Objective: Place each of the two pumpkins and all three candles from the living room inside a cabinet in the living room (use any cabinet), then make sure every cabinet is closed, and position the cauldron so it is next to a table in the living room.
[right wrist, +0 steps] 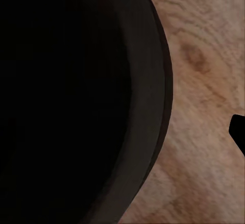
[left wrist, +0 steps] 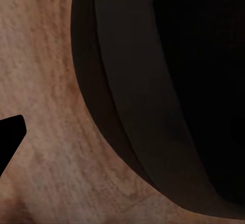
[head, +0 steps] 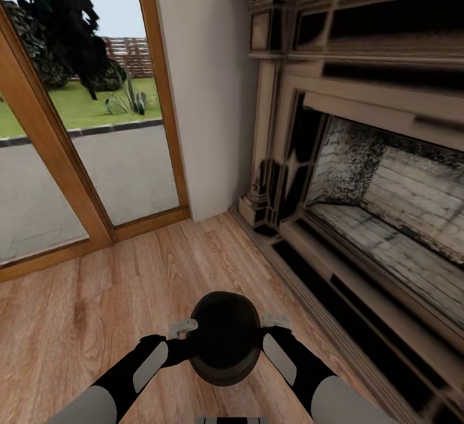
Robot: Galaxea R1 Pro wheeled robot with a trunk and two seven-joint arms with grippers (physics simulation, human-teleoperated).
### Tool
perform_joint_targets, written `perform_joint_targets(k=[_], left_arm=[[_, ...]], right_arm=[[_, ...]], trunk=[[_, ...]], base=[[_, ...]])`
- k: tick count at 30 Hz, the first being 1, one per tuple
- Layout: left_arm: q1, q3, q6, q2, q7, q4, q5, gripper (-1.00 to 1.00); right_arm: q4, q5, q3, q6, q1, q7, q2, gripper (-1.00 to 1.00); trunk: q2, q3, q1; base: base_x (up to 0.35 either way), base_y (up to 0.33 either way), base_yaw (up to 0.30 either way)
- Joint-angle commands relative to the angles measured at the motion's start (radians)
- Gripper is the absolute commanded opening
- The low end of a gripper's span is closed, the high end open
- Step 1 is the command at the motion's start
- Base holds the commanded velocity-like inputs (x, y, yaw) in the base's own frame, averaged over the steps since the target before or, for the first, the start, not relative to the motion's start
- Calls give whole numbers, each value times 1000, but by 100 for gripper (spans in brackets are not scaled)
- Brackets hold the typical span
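The black round cauldron [head: 225,337] stands in front of me on the wooden floor, between my two arms. My left gripper [head: 185,327] is open at its rim on the left side and my right gripper [head: 276,319] is open at the rim on the right. The left wrist view looks along the cauldron's dark wall [left wrist: 153,106] with one black fingertip [left wrist: 10,137] outside it. In the right wrist view the cauldron's mouth [right wrist: 76,101] shows beside another fingertip [right wrist: 239,132]. The pumpkins, candles, cabinet and table are out of view.
A large dark fireplace [head: 361,173] with a raised hearth runs along the right. A wood-framed glass door [head: 77,140] stands at the left, with a white wall [head: 206,89] between them. Wooden floor [head: 96,308] lies open ahead and to the left.
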Motion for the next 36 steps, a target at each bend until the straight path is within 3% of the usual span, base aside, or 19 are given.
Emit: perform_joint_targets(k=[1, 8, 16, 19, 22, 36], left_arm=[[-1, -7, 1, 1, 9, -3, 11, 100], [-1, -7, 1, 1, 9, -2, 11, 100], [-1, -7, 1, 1, 9, -1, 11, 100], [-1, -7, 1, 1, 9, -2, 11, 100], [-1, -7, 1, 0, 9, -2, 11, 100], [-1, -7, 1, 1, 9, -4, 11, 100]], right_arm=[[-1, -9, 7, -6, -1, -3, -1, 100], [35, -8, 10, -19, 0, 4, 0, 100], [127, -7, 15, -120, 0, 6, 23, 100], [211, -7, 40, -186, -23, 6, 44, 100], [240, -8, 66, -205, -42, 14, 44, 100], [261, -13, 78, -212, -50, 29, 44, 100]], trunk=[[0, -1, 0], [0, -1, 0], [0, -1, 0], [0, -1, 0], [0, -1, 0], [0, -1, 0]], base=[[0, 0, 0], [0, 0, 0], [0, 0, 0], [0, 0, 0], [0, 0, 0], [0, 0, 0]])
